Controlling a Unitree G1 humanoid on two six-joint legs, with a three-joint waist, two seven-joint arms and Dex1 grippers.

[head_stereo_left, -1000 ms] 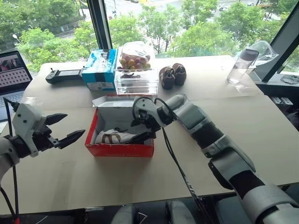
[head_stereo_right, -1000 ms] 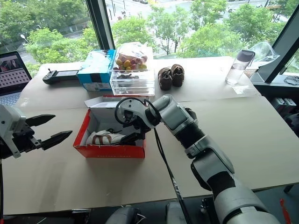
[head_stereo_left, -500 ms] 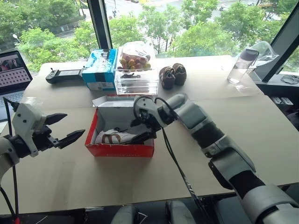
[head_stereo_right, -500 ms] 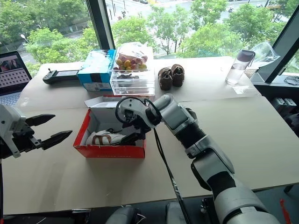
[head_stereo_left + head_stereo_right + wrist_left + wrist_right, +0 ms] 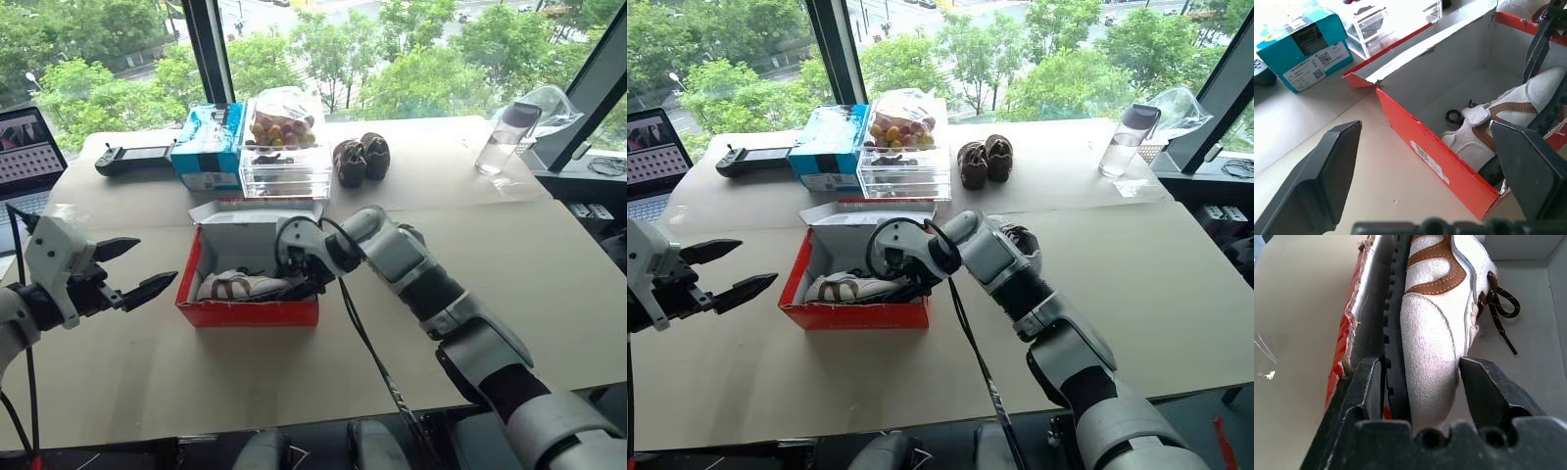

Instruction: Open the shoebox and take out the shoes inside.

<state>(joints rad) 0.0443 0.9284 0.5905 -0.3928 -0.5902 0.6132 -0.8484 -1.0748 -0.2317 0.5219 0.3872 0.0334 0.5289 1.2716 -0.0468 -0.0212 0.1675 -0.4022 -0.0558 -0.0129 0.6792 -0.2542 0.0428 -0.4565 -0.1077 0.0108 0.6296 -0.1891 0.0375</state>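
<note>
Red shoebox (image 5: 247, 311) sits open on the bench (image 5: 549, 264); inside, the right gripper (image 5: 1422, 382) has just narrowed its jaws onto the toe of a white shoe (image 5: 1432, 328), so lifting out looks next. Left gripper (image 5: 132, 269) waits nearby, jaws wide apart.

A big table (image 5: 549, 264) with a light brown top holds everything. The red shoebox (image 5: 247, 311) sits on it near the front, with its lid open. Behind it stand a blue carton (image 5: 209, 145) and a clear box (image 5: 286, 168) (a bag of fruit (image 5: 282, 119) rests on top of that one). A dark brown pair of shoes (image 5: 361, 157) sits just beside the clear box. A black controller (image 5: 135, 157) lies at the back left, a laptop (image 5: 27, 157) is at the left edge, and a clear bottle (image 5: 506, 137) stands at the back right.
</note>
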